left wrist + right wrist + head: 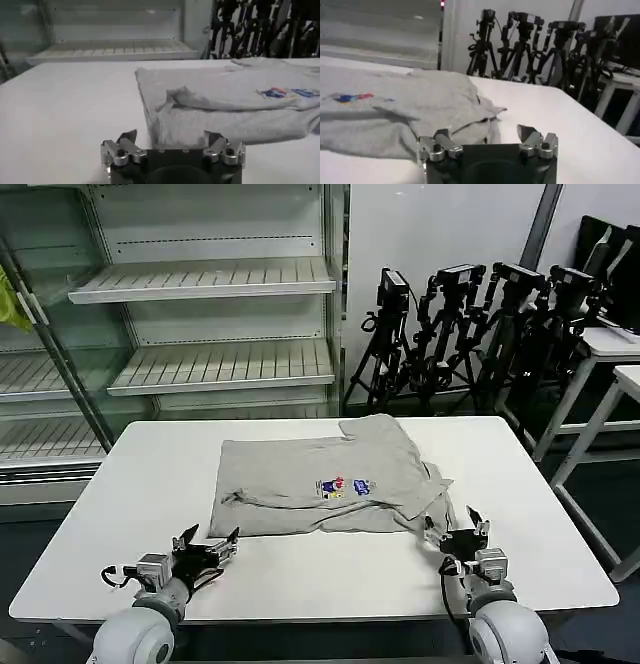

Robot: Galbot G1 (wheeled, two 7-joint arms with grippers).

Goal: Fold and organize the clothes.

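Observation:
The clothes [325, 479] are one light grey shirt, partly folded, lying in the middle of the white table [120, 504] with a small multicoloured print [345, 486] facing up. My left gripper [210, 544] rests low on the table just off the shirt's near left corner, open and holding nothing. My right gripper [455, 527] sits by the shirt's near right edge, open and holding nothing too. In the left wrist view the shirt [225, 102] lies just beyond the gripper [171, 136]. In the right wrist view the shirt [405, 105] spreads ahead of the gripper [482, 134].
Metal shelving [210, 314] stands behind the table. A cluster of black tripods with cameras [470, 324] stands at the back right, beside another white table [610, 344]. A yellow-green cloth [10, 299] hangs at the far left edge.

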